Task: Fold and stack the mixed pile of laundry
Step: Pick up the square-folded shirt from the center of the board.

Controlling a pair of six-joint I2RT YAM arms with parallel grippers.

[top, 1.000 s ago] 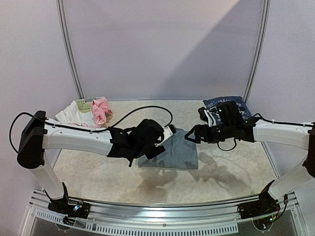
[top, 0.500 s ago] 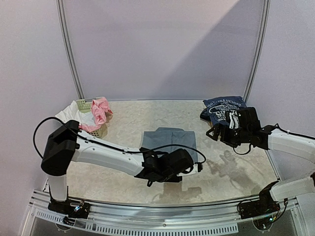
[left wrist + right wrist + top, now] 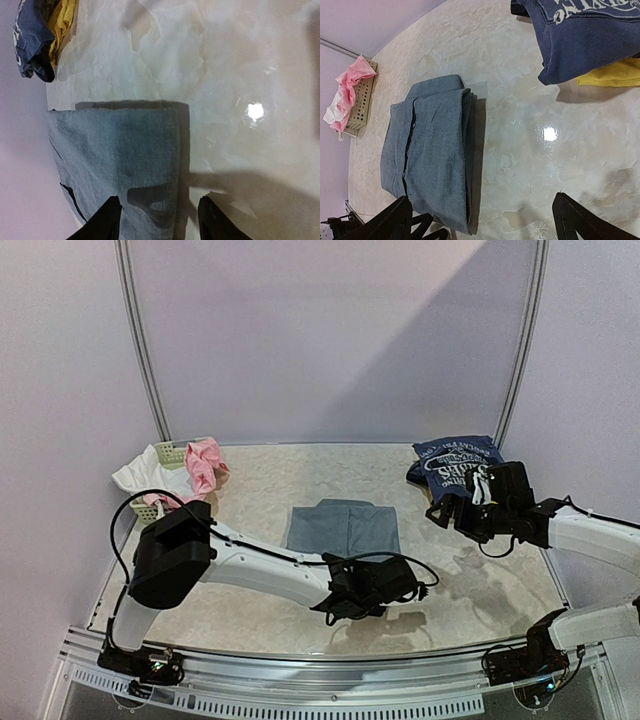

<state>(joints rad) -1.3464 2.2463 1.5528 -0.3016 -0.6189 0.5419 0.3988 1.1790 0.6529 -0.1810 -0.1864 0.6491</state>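
Trousers are judged soft, limp, best pinched at a folded edge; left gripper and right gripper are seen parted, empty.

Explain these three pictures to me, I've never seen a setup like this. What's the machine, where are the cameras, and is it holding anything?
These are two white robot arms bolted at the near edge of a table, each ending in a two-finger gripper. The wide picture looks down from above and behind them. The other two come from cameras on the wrists, so the dark fingers show at the bottom.

A folded grey garment lies mid-table. At the far right, a navy printed tee lies over something yellow. At the far left, a pale-green basket has pink cloth and white cloth draped on it.

The left gripper and right gripper are both open and hold nothing.
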